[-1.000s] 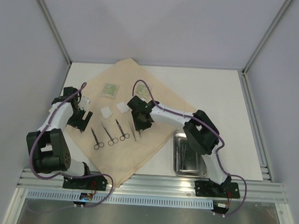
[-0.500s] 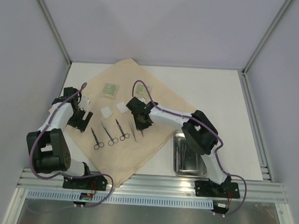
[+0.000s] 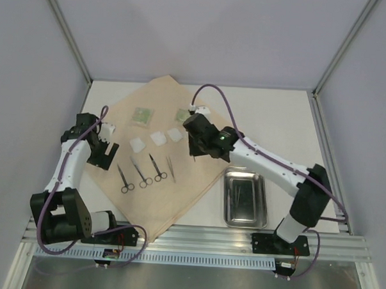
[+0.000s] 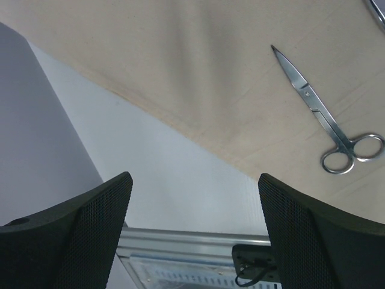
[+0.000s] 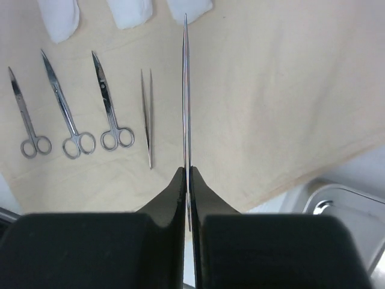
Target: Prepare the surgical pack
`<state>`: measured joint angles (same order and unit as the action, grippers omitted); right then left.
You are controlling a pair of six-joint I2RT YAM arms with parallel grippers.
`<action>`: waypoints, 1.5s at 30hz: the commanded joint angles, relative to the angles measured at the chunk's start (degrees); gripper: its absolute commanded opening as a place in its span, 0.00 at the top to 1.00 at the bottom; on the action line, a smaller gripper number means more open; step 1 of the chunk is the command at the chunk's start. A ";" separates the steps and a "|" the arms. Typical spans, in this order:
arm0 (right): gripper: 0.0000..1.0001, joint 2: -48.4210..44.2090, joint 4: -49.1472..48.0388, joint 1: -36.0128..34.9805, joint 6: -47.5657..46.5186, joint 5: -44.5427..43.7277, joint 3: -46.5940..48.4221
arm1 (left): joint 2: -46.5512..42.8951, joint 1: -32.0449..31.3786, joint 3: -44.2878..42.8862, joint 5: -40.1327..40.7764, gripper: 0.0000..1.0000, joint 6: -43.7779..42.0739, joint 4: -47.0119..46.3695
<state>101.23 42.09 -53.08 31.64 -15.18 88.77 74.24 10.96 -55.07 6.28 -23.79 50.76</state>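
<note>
The tan cloth sheet [image 3: 162, 194] lay spread flat. The steel tray [image 3: 247, 175] sat just off its edge at 4 o'clock, with a thin metal instrument [image 3: 240, 198] inside, too small to identify.

Your left gripper [image 4: 192, 186] hung at the cloth's 9 o'clock edge, jaws spread wide with nothing between them. Your right gripper [image 5: 187, 176] was over the cloth, at about 2 o'clock from the instrument row. It was pinched fully together on the held tweezers [image 5: 185, 90], gripping only 1 end, so most of the length stuck out past the fingertips.

That end grip was your main risk, I judged. A thin, smooth piece held so far back could pivot or slide out on a quick swing. You could also have caught the cloth with the long tip if you came down steeply, bunching it and dragging the row askew.

The 3 scissors [image 5: 60, 102] and the laid tweezers [image 5: 148, 120] lay side by side at 9 o'clock from the held tip. The white pads [image 5: 129, 12] were near it at 11 o'clock. A sideways drift could have nudged either. Letting go from high up might have let the piece bounce and land crooked.
</note>
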 commanded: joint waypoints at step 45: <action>0.98 -26.52 -1.48 -0.27 22.50 -4.33 -52.82 | -12.54 0.38 2.07 -7.34 0.05 -2.40 6.28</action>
<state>73.93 43.05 -53.08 54.26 -20.40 36.16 62.46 10.96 -53.15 -1.02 -25.10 57.60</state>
